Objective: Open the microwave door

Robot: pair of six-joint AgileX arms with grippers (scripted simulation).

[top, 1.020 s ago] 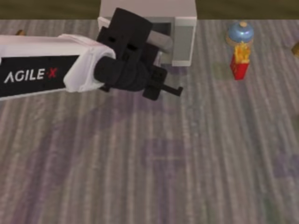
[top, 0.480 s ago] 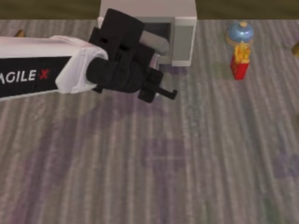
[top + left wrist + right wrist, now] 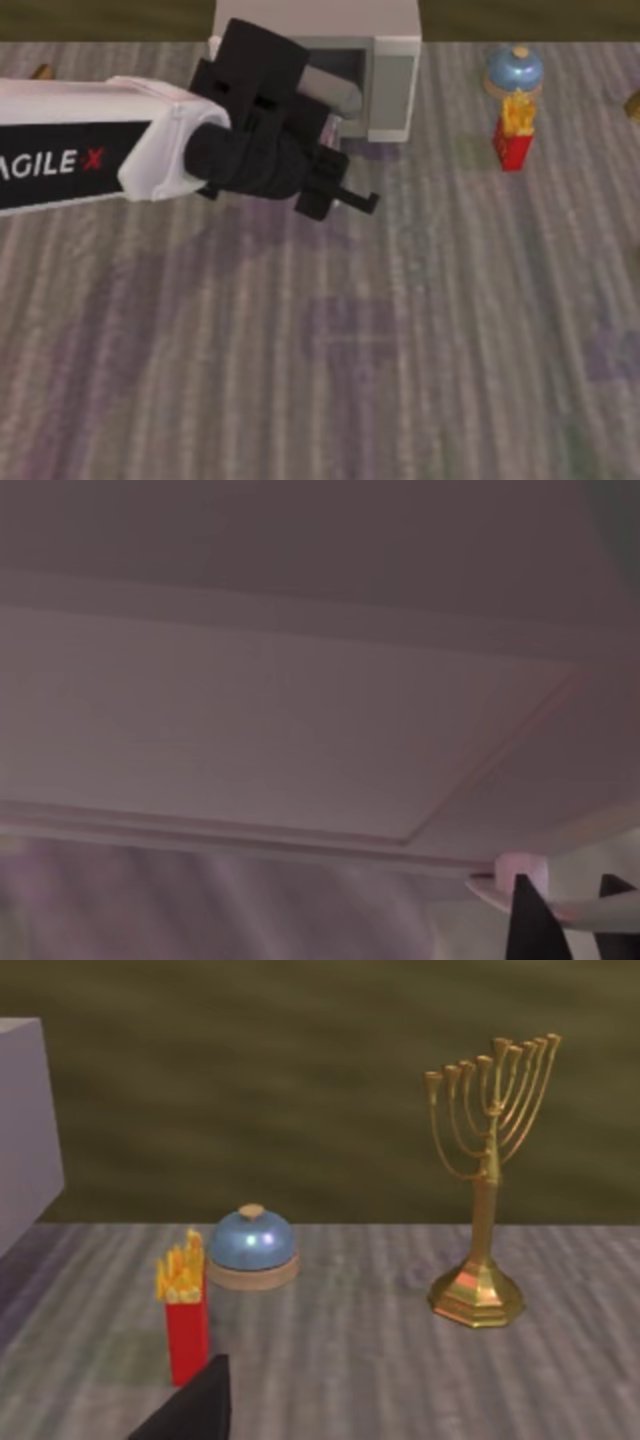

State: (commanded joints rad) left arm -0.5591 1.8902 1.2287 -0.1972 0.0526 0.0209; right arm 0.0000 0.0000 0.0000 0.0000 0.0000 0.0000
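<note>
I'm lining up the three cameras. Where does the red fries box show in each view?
Top view: fries box at the right, just in front of the blue bell.
Left wrist view: not in it.
Right wrist view: fries box low, beside the bell.
Shared landmark: the bell.

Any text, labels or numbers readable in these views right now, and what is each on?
"AGILE X" (first letter cut off by the picture's edge): on the black side panel of the left arm, top view.
Microwave control panel: nothing readable.
Fries box, bell, candelabrum: no lettering visible.
</note>
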